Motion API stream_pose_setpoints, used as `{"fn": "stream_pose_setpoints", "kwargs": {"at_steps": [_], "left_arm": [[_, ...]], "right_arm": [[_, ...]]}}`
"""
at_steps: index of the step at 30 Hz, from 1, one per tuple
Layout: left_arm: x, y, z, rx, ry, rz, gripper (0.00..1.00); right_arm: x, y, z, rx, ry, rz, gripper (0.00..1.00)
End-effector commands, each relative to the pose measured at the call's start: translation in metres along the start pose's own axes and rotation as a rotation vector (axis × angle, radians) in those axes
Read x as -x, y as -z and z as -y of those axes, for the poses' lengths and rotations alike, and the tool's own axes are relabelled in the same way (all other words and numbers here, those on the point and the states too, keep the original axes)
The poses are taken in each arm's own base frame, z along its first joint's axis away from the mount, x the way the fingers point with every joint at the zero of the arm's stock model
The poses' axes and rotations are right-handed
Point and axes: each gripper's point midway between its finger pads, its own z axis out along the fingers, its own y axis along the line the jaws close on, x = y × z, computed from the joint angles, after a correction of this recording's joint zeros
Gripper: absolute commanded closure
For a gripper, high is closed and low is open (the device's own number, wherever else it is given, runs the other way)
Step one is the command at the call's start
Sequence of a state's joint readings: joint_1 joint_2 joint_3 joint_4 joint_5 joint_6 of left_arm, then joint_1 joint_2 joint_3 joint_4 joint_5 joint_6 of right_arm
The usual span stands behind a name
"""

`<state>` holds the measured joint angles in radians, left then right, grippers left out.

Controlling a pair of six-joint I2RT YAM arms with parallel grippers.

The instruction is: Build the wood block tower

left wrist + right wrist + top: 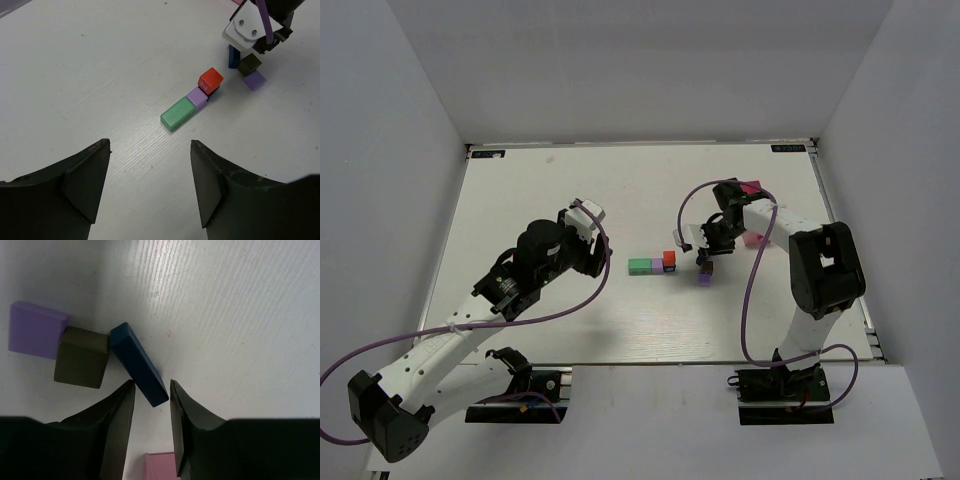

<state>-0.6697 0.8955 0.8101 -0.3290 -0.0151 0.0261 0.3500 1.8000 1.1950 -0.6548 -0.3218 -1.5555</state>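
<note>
A green block [177, 113], a light purple block [197, 95] and a red-orange block [210, 79] lie in a touching row at mid-table; the row also shows in the top view [655, 264]. The red-orange block rests partly on a dark block. To their right lie a purple block [35, 330], a brown block [81, 357] and a dark blue block [137, 362], touching each other. My right gripper [152, 382] is closing on the near end of the dark blue block, low over the table. My left gripper [150, 145] is open and empty, left of the green block.
A pink tray [753, 238] lies just right of the right gripper, partly hidden by the arm; its corner shows in the right wrist view [162, 465]. White walls close the table on three sides.
</note>
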Motion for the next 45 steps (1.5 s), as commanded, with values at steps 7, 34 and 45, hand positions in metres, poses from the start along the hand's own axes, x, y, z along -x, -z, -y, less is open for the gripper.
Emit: {"fn": "stream_pose_setpoints", "kwargs": {"at_steps": [7,34,45], "left_arm": [[0.006,0.004,-0.002,0.005,-0.001,0.029,0.25],[0.009,0.006,-0.006,0.023,-0.001,0.039,0.26],[0.011,0.009,-0.007,0.033,0.000,0.048,0.26]], "right_arm": [[0.013,0.001,-0.023,0.076,0.035,0.058,0.65],[0.081,0.074,0.017,-0.122,-0.358,0.156,1.00],[0.124,0.058,0.012,-0.052,-0.320,0.152,1.00]]}}
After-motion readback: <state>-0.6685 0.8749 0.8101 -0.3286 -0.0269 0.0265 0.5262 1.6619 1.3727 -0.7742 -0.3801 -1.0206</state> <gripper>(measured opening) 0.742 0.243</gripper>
